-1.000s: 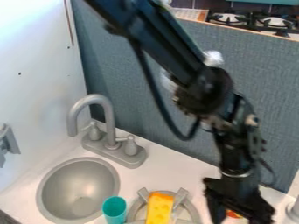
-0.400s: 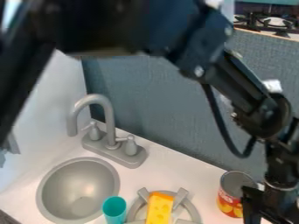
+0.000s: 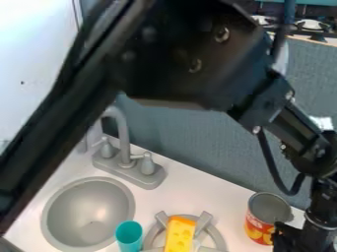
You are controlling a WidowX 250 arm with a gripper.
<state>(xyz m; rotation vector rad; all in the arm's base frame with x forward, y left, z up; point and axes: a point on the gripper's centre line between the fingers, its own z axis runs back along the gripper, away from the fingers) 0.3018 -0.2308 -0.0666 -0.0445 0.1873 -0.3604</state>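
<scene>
The black gripper point(image 3: 289, 241) is low at the right edge, just right of an open-topped can point(image 3: 258, 224) with a red and yellow label; whether the two touch I cannot tell. Its lower end is cut off by the frame. A yellow cheese wedge point(image 3: 179, 235) lies on a grey round burner grate point(image 3: 156, 235) at the bottom centre. Left of the grate stands a teal cup point(image 3: 129, 232), close to the sink.
A round grey sink point(image 3: 85, 209) is at the lower left, with a grey faucet point(image 3: 123, 165) behind it. A grey-blue panel point(image 3: 191, 133) runs along the counter's back, and a stove point(image 3: 309, 27) shows beyond it. The arm spans the view's upper part.
The gripper has moved right, out from in front of the can, which now shows. More of the arm has swung across the upper left. The cheese and cup have stayed put.
</scene>
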